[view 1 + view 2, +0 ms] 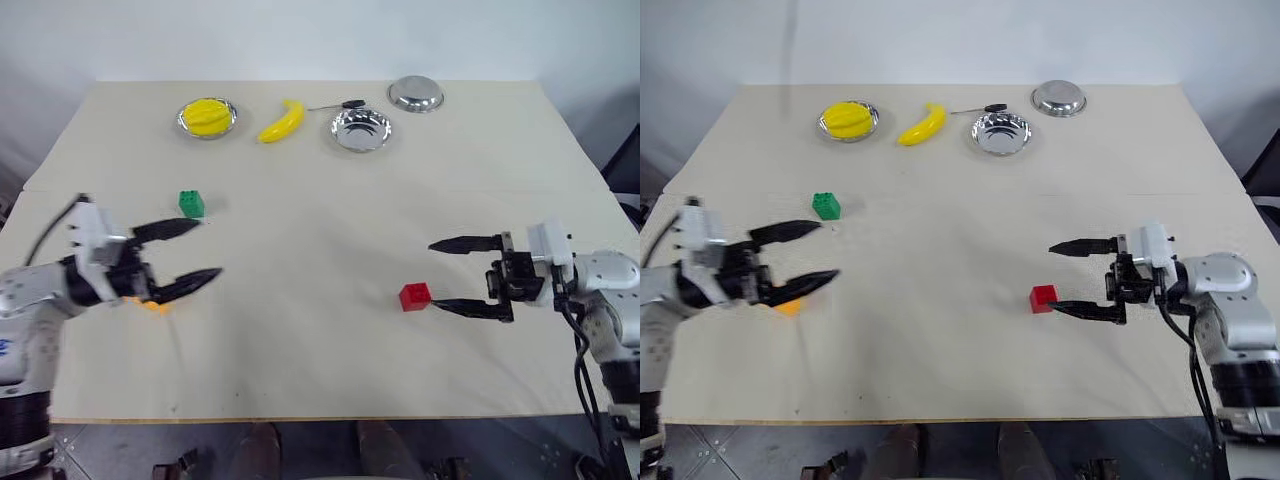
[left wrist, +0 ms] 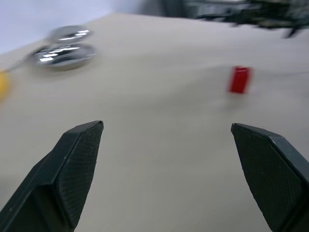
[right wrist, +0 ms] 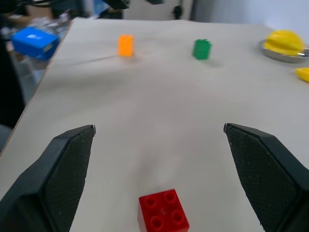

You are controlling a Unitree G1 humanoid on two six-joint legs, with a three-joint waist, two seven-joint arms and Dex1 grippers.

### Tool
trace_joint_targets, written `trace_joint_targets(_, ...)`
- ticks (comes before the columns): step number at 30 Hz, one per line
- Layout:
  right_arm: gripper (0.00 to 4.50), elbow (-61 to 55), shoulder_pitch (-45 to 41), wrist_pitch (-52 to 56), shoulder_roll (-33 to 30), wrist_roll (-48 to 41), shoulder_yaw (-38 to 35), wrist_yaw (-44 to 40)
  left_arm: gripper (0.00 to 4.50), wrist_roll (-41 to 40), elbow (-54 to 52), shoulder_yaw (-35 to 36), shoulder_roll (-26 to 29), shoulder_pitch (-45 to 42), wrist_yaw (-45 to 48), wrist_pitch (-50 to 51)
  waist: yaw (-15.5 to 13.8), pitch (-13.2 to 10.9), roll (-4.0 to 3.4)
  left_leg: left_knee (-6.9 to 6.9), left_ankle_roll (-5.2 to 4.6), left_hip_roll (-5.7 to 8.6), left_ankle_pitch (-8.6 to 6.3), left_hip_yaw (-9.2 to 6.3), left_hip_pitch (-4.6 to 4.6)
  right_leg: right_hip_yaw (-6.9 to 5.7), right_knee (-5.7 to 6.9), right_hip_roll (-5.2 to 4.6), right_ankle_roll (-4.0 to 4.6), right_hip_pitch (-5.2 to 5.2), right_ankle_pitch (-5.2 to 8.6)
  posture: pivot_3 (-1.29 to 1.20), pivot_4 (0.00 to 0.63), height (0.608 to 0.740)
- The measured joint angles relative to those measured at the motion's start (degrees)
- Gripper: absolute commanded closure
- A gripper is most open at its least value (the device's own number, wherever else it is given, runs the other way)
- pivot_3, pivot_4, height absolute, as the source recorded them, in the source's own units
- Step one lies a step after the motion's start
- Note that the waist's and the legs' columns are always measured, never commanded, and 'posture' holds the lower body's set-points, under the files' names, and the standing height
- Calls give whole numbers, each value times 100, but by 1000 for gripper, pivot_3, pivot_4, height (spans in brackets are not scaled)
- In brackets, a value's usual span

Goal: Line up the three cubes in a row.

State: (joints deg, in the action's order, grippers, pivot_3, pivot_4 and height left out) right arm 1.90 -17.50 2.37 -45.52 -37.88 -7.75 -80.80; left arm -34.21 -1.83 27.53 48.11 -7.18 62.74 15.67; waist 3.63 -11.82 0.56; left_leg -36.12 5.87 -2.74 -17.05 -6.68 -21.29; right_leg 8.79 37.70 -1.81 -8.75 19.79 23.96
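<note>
Now on table (image 1: 320, 360) | left gripper (image 1: 190, 255) wide open, empty, near left side | right gripper (image 1: 450, 275) wide open, empty, near right | red cube (image 1: 414, 297) just beside right fingertips | green cube (image 1: 191, 204) left, farther back | orange-yellow cube (image 1: 788, 306) under left gripper, partly hidden.

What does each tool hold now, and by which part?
Nothing is held. Both the left tool and the right tool are open, and the red cube lies free on the table.
</note>
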Motion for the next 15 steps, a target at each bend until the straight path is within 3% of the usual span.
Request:
trace_joint_targets(4,30,-397,361,23,147,12,-141,244,0,87,747,464,50,409,27,-183,-35,-2,1,0,1,0,0,-1,-3,-1,1,-1,2,2,1,0,150,740)
trace_joint_targets(9,30,-969,731,19,466,28,-201,673,0,140,2308,1551,463,750,-283,-328,-37,-4,11,10,4,-2,-2,-10,-4,-8,2,0,8,8,4,0,150,740)
trace_joint_targets(15,30,-1022,696,-6,466,113,-204,721,0,195,2168,1547,126,785,-582,-417,-123,-4,11,9,15,2,3,-13,-4,-13,4,-7,8,4,4,0,150,740)
